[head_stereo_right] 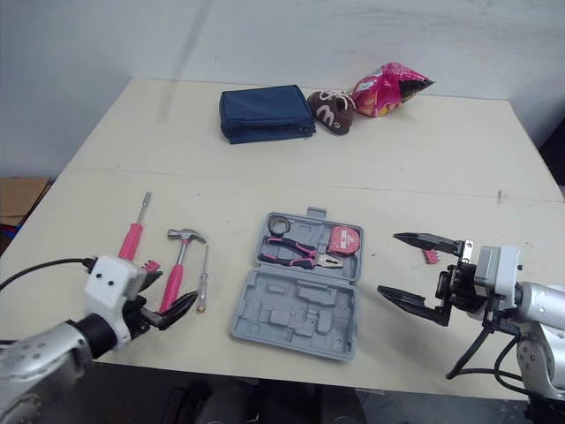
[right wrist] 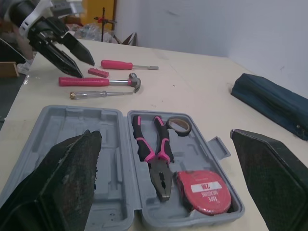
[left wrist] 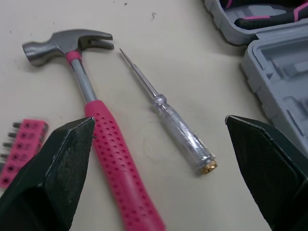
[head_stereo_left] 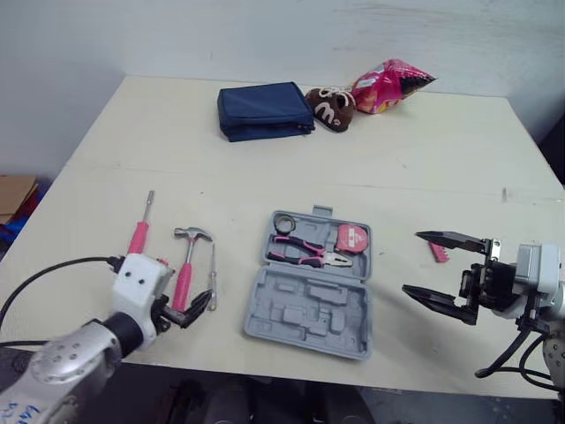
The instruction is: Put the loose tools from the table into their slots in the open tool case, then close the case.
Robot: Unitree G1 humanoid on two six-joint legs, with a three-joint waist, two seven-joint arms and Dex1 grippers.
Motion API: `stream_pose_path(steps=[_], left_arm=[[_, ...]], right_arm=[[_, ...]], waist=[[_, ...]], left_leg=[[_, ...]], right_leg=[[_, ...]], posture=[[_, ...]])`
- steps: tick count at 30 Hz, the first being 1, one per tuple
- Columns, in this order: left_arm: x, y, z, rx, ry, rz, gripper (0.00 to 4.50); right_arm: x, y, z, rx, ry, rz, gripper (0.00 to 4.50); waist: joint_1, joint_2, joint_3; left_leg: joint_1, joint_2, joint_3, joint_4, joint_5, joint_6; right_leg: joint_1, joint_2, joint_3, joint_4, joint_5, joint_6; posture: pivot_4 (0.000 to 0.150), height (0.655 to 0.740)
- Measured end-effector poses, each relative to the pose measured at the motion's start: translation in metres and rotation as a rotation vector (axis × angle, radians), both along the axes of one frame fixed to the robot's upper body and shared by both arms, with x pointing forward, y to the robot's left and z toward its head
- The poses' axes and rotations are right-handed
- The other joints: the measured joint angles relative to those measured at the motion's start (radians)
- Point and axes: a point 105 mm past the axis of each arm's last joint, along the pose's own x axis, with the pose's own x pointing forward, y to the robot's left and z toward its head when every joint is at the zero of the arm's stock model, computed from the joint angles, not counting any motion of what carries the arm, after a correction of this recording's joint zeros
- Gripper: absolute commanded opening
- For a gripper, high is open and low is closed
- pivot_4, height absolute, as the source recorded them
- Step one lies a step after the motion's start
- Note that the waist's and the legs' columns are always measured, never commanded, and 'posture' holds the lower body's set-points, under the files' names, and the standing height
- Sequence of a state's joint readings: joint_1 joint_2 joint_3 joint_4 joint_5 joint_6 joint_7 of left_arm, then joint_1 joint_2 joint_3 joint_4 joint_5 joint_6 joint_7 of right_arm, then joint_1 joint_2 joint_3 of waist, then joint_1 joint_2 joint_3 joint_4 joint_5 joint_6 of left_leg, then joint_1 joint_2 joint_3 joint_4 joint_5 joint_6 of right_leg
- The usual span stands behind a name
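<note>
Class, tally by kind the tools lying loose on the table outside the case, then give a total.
Screwdrivers: 2, the pink screwdriver and the clear screwdriver
Hammer: 1
Bit strips: 2, the left bit strip and the right bit strip
Total: 5

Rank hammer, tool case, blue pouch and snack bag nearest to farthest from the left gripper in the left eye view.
1. Hammer, right at the left gripper.
2. Tool case, table middle.
3. Blue pouch, far side.
4. Snack bag, far right.

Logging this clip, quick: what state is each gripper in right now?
Left gripper: open, empty, by the hammer.
Right gripper: open, empty, beside the case.
</note>
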State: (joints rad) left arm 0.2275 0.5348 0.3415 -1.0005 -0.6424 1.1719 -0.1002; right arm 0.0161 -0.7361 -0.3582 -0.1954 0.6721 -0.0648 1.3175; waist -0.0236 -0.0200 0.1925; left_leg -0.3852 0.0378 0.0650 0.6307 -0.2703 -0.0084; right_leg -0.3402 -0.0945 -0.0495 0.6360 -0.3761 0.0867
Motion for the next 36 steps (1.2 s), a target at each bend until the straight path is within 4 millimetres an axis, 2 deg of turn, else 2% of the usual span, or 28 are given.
stream_pose_path(steps=[10, 15, 20, 24, 31, 36], left_arm=[[0.004, -0.016, -0.022, 0.021, 0.092, 0.091, 4.4], [0.012, -0.03, -0.024, -0.003, 0.091, 0.065, 4.4], [0.019, -0.026, -0.031, 0.018, 0.102, 0.115, 4.4], [0.023, -0.02, -0.035, 0.025, 0.1, 0.149, 3.19], [0.026, -0.017, -0.037, 0.012, 0.103, 0.153, 0.01], [0.031, -0.014, -0.032, -0.004, 0.067, 0.118, 0.01]], right_arm=[[-0.003, 0.003, -0.003, 0.002, 0.015, 0.036, 4.5], [-0.01, 0.016, -0.006, 0.004, 0.033, 0.107, 4.5], [-0.013, 0.018, -0.009, 0.021, 0.022, 0.119, 4.5], [-0.015, 0.016, -0.013, 0.014, 0.024, 0.124, 4.5], [-0.017, 0.012, -0.016, 0.004, 0.011, 0.125, 4.5], [-0.021, 0.006, -0.023, 0.001, 0.03, 0.103, 4.5]], waist=[[0.005, 0.0, 0.0], [0.017, 0.0, 0.0], [0.024, 0.001, 0.0], [0.024, 0.002, -0.001], [0.024, 0.007, -0.004], [0.024, 0.006, -0.004]], left_leg=[[0.0, -0.001, 0.0, 0.001, 0.002, -0.003], [0.0, -0.001, 0.0, 0.001, 0.002, -0.003], [0.0, -0.001, 0.0, 0.001, 0.002, -0.003], [0.002, -0.001, 0.0, 0.001, 0.002, -0.003], [0.002, -0.002, 0.0, 0.001, 0.002, -0.003], [0.002, -0.001, 0.0, 0.001, 0.002, -0.003]], right_leg=[[0.0, 0.0, 0.0, 0.0, 0.0, 0.0], [0.001, 0.0, 0.0, 0.0, 0.0, 0.0], [0.001, 0.0, 0.0, -0.001, 0.0, 0.0], [0.002, 0.0, 0.0, -0.001, 0.0, 0.0], [0.003, 0.0, 0.0, -0.001, 0.0, 0.0], [0.003, 0.0, 0.0, -0.001, 0.0, 0.0]], posture=[[0.15, 0.74], [0.15, 0.74], [0.15, 0.74], [0.15, 0.74], [0.15, 0.74], [0.15, 0.74]])
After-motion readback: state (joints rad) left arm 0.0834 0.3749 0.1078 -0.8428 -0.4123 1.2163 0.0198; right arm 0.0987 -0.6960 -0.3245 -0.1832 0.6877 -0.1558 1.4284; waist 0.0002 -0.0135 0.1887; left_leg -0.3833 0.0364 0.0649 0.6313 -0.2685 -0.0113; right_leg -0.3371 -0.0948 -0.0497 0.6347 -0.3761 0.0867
